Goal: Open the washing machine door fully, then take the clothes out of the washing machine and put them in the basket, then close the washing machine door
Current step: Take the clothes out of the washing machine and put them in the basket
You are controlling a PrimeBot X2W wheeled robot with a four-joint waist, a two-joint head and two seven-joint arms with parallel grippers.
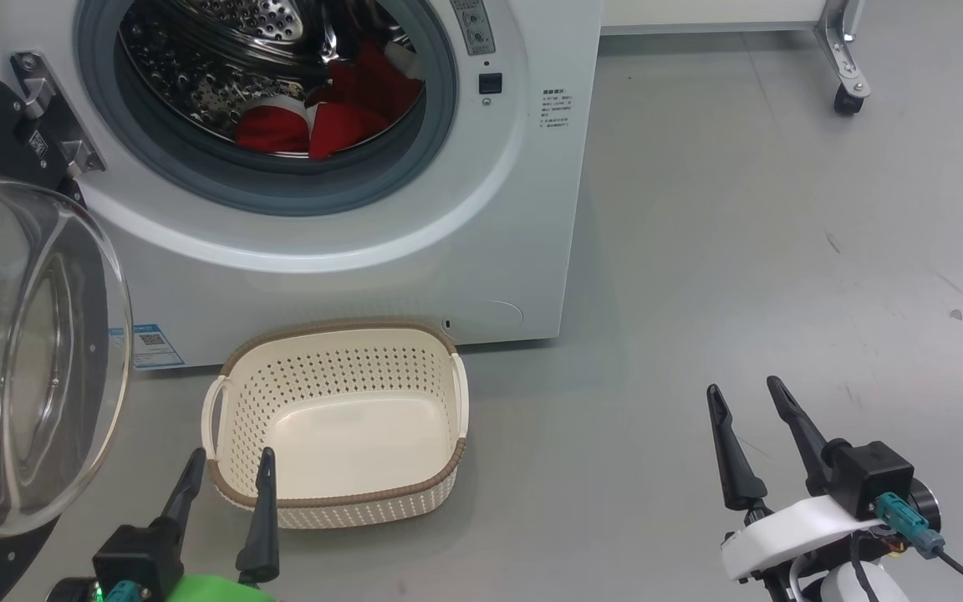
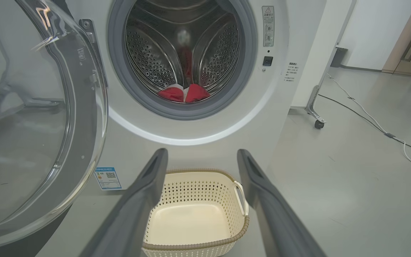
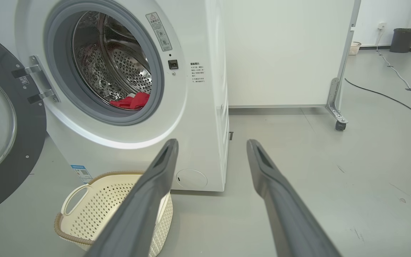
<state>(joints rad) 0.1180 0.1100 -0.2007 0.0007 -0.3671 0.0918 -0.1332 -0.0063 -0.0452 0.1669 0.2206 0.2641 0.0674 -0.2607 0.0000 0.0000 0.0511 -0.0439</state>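
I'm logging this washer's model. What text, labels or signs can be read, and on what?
No words are legible.
Grey sticker on the washer, beside the opening: warning triangle, text too small.
Printed block on its front: blurred.
Blue label low on its front: QR code, text too small.

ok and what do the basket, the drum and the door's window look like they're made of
Basket: likely moulded plastic, matt cream, with punched holes; its brown rim looks woven but is probably plastic too. Drum: metal, seemingly stainless steel, shiny and perforated, mirroring the red clothes. Door window: clear and glossy with sharp reflections, glass or hard clear plastic.
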